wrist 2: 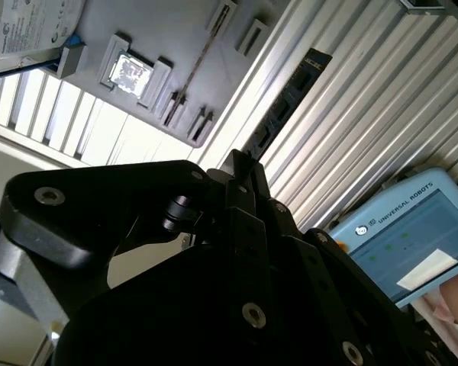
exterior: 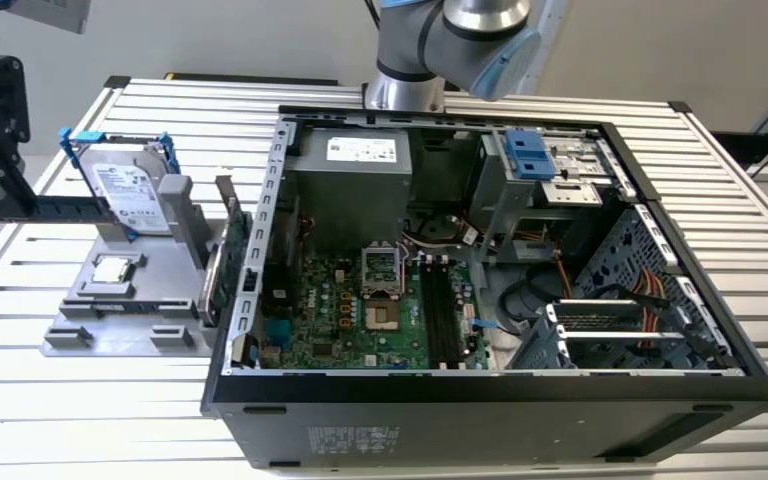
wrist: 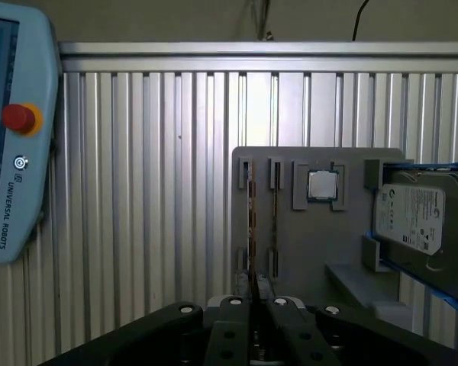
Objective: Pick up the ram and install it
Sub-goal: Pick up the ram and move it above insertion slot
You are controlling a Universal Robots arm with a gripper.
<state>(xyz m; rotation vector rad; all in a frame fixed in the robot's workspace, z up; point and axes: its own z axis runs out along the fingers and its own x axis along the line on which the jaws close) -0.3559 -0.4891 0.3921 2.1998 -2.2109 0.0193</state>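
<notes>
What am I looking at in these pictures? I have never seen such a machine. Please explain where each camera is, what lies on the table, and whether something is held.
The machine is one robot arm with a gripper. The exterior view comes from a camera off the arm. It shows a slatted metal table, an open computer case and, on the exterior view's left, a grey holder with a hard drive and a processor chip. The two wrist views come from cameras riding on the arm; the black shape in them is the gripper. In the first wrist view the ram is seen on edge, in line with the gripper. The gripper grasps it. The light-blue box is a control pendant.
</notes>
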